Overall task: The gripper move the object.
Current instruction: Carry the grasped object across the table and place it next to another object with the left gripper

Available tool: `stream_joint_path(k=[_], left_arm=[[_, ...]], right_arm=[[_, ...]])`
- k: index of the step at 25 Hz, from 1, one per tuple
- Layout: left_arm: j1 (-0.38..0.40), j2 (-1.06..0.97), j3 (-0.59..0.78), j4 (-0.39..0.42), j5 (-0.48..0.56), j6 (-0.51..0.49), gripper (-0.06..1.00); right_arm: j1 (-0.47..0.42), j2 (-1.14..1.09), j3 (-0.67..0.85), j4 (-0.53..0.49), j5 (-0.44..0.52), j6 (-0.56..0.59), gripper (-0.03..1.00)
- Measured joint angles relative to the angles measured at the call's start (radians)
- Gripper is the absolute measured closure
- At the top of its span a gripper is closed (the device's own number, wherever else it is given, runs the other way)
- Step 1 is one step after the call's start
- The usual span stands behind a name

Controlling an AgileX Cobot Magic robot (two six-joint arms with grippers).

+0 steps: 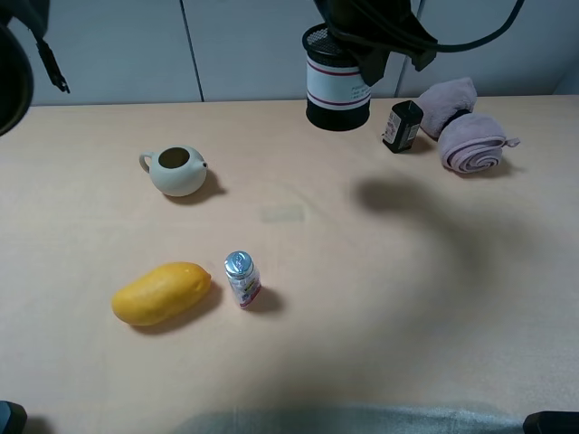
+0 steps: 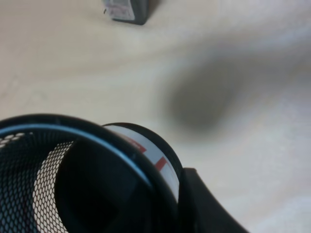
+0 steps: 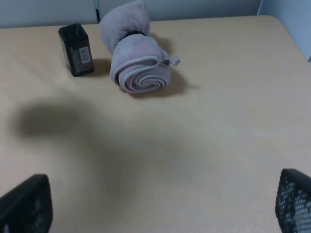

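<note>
One object [image 1: 336, 86] held in the air above counter, right of middle; white band, red stripes, print unreadable | left gripper [image 1: 364, 61] comes from above, clamped on its rim | left wrist: finger [image 2: 204, 208] against object [image 2: 87, 174] wall | right wrist: right gripper [image 3: 160, 196] fingers spread wide above counter [image 3: 204, 145]
</note>
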Motion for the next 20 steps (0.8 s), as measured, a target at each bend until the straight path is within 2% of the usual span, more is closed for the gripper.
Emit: stream_joint_path(k=[11, 20], left_arm=[[-0.074, -0.122, 0.153, -0.002, 0.000, 0.000, 0.86], [-0.171, -0.130, 0.252, -0.002, -0.001, 0.001, 0.86]], right_arm=[[0.000, 0.000, 0.000, 0.000, 0.000, 0.000, 0.28], [0.000, 0.000, 0.000, 0.000, 0.000, 0.000, 0.28]])
